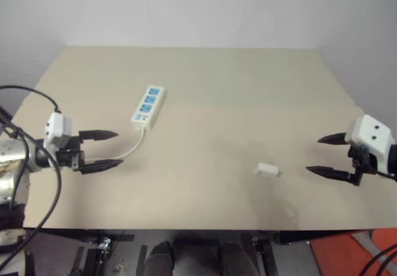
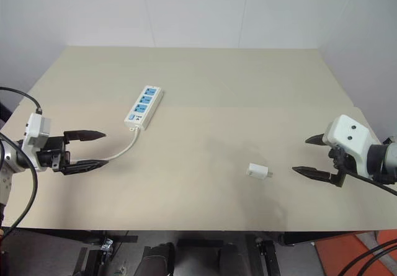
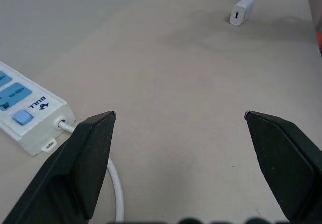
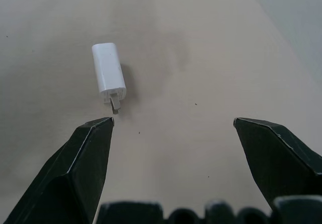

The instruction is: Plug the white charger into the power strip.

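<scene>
Your right gripper (image 2: 310, 155) has its two black fingers spread wide and holds nothing; just ahead of its fingertips, slightly toward one finger, the white charger (image 2: 257, 171) lies on its side on the table (image 2: 248, 90), prongs pointing back toward those fingers. Bare tabletop lies between the fingertips and the charger and all around it, so you have open room on every side; the table's near edge runs close below the charger and the right gripper, and the gripper itself hangs near the table's right edge. Your left gripper (image 1: 112, 148) is likewise spread wide and empty. Just past its fingertips, off to one side, sits the cord end of the power strip (image 1: 148, 106), with the thin white cord (image 1: 134, 147) curling out of it and passing close by one finger. The strip lies flat and runs away from the fingers toward the far edge; open tabletop separates it from the charger, which lies well apart from it. The left wrist view lets you read "BULL" printed beside the small blue switch (image 3: 21, 117), and it shows a slot in the charger's end face; the head views show no writing. The right wrist view gives you the prongs.
</scene>
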### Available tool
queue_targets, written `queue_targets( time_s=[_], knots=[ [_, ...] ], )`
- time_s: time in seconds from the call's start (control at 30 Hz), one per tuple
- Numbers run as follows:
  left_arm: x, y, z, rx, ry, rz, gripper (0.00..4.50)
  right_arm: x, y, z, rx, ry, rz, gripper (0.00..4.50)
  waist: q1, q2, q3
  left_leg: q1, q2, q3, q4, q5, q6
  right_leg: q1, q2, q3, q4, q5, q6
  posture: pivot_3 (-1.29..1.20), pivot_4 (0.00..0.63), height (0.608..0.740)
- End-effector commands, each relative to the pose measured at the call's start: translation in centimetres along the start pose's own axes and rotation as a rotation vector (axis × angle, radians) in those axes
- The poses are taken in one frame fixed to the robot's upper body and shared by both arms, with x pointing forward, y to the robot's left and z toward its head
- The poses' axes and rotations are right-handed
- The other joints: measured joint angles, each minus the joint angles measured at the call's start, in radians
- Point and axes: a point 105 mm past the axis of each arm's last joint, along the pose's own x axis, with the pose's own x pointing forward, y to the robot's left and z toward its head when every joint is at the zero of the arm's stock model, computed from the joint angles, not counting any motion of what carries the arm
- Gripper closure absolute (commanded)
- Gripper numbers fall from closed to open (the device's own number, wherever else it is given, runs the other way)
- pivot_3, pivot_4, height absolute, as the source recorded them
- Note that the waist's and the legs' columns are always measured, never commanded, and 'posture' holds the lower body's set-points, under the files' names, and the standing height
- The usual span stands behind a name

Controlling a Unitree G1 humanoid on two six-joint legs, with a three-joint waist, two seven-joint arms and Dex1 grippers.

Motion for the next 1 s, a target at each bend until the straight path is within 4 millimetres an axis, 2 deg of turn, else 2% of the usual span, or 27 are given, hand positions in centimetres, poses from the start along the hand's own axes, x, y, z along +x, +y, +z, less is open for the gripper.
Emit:
queue_targets(
  time_s=[0.03, 0.2, 0.47, 0.6, 0.67, 0.73, 0.8, 0.87, 1.0],
  knots=[
    [-0.1, 0.0, 0.9, 0.031, -0.022, 0.008, 0.03, -0.2, -0.4, 1.1, -0.031, -0.024, -0.025, 0.00, 0.000, 0.000, 0.000, 0.000, 0.000, 0.000, 0.000, 0.000, 0.000, 0.000, 0.000, 0.000, 0.000, 0.000, 0.000, 0.00, 0.150, 0.740],
    [0.4, 0.3, 1.0, 0.034, -0.040, 0.015, 0.03, 0.2, -0.1, 1.6, -0.035, -0.044, -0.026, 0.00, 0.000, 0.000, 0.000, 0.000, 0.000, 0.000, 0.000, 0.000, 0.000, 0.000, 0.000, 0.000, 0.001, 0.000, 0.000, 0.00, 0.150, 0.740],
    [1.5, 2.1, 1.4, 0.013, -0.126, 0.148, 0.03, 0.5, 0.4, 2.5, -0.064, -0.071, -0.036, 0.00, 0.001, 0.000, 0.000, 0.000, 0.000, 0.000, 0.002, 0.000, 0.000, 0.000, 0.000, 0.000, 0.002, 0.000, 0.000, 0.00, 0.150, 0.740],
    [2.5, 2.0, 1.1, 0.001, -0.127, 0.169, 0.03, 0.7, 0.4, 3.1, -0.080, -0.090, -0.059, 0.00, 0.001, 0.000, 0.000, 0.000, 0.000, 0.000, 0.002, 0.000, 0.000, 0.000, 0.000, 0.000, 0.002, 0.000, 0.000, 0.00, 0.150, 0.740],
    [3.5, 2.9, 0.6, 0.062, -0.122, 0.280, 0.03, 0.9, 0.5, 3.4, -0.084, -0.104, -0.072, 0.00, 0.001, 0.000, 0.000, 0.000, 0.000, 0.000, 0.002, 0.000, 0.000, 0.000, 0.000, 0.000, 0.003, 0.000, 0.000, 0.00, 0.150, 0.740],
    [4.6, 4.7, 0.1, 0.075, -0.113, 0.446, 0.03, 1.1, 0.5, 3.8, -0.083, -0.122, -0.078, 0.00, 0.003, 0.000, 0.000, 0.001, 0.000, 0.000, 0.003, 0.000, 0.000, 0.001, 0.000, 0.001, 0.003, 0.000, 0.000, 0.00, 0.150, 0.740],
    [5.4, 6.1, 0.3, 0.020, -0.176, 0.560, 0.03, 1.4, 0.5, 4.2, -0.086, -0.134, -0.087, 0.00, 0.008, 0.000, 0.000, 0.001, 0.000, 0.000, 0.005, 0.000, 0.000, 0.001, 0.000, 0.000, 0.005, 0.000, 0.000, 0.00, 0.150, 0.740],
    [6.1, 6.6, 0.7, -0.013, -0.265, 0.620, 0.03, 1.7, 0.7, 4.4, -0.084, -0.142, -0.088, 0.00, 0.011, -0.001, 0.000, 0.000, -0.001, -0.001, 0.007, 0.000, 0.000, 0.001, 0.000, 0.000, 0.007, 0.000, 0.000, 0.00, 0.150, 0.740],
    [7.6, 7.2, 0.5, -0.035, -0.330, 0.730, 0.03, 1.9, 1.1, 4.2, -0.086, -0.139, -0.089, 0.00, 0.017, -0.003, -0.001, 0.000, -0.001, -0.001, 0.007, 0.000, 0.000, 0.001, 0.000, 0.001, 0.007, 0.000, 0.000, 0.00, 0.150, 0.740]
  ],
)
